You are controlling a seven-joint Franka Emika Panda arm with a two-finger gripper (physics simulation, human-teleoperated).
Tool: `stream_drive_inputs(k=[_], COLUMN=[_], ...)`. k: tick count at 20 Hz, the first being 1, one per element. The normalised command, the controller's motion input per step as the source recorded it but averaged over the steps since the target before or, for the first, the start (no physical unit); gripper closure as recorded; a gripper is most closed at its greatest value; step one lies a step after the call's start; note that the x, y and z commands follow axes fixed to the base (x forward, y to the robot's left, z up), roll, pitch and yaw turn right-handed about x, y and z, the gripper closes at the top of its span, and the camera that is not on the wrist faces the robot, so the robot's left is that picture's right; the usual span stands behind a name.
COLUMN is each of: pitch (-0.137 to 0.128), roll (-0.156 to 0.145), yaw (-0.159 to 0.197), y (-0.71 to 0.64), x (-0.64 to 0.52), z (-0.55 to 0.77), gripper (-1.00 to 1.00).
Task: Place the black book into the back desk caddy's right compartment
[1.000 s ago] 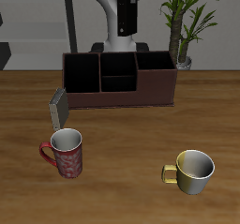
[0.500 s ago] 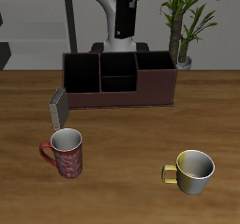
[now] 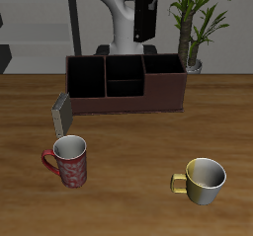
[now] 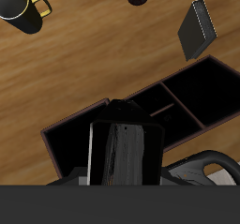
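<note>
My gripper [image 3: 144, 1] is shut on the black book [image 3: 144, 23] and holds it upright in the air, above and behind the back desk caddy [image 3: 126, 83]. The caddy is a long maroon-brown box with three black-lined sections. Its right compartment [image 3: 164, 79], the widest one, is at the end nearest the potted plant. In the wrist view the black book [image 4: 126, 153] hangs in my gripper [image 4: 126, 160] over the caddy [image 4: 141, 111], beside the wide compartment [image 4: 82, 139].
A grey book [image 3: 61, 112] leans by the caddy's other end and shows in the wrist view [image 4: 197, 28]. A red mug [image 3: 67, 161] and a yellow mug [image 3: 203, 179] stand nearer the table's front edge. A potted plant [image 3: 194, 23] stands behind the caddy.
My gripper has moved sideways toward the potted plant with the black book in it. Nothing on the table has moved.
</note>
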Motion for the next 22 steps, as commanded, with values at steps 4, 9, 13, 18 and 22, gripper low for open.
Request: stream_drive_inputs(k=[4,9,13,18,22], pitch=[0.065,0.016,0.011,0.012,0.003], roll=[0.027,0.016,0.014,0.041,0.003], yaw=[-0.044,-0.003,-0.020,-0.010,-0.005], y=[0.20,0.08,0.11,0.18,0.05], x=[-0.05,0.00,0.11,0.11,0.06], z=[0.01,0.02,-0.05,-0.10,-0.10], gripper=[1.00,1.00,1.00,1.00,1.00])
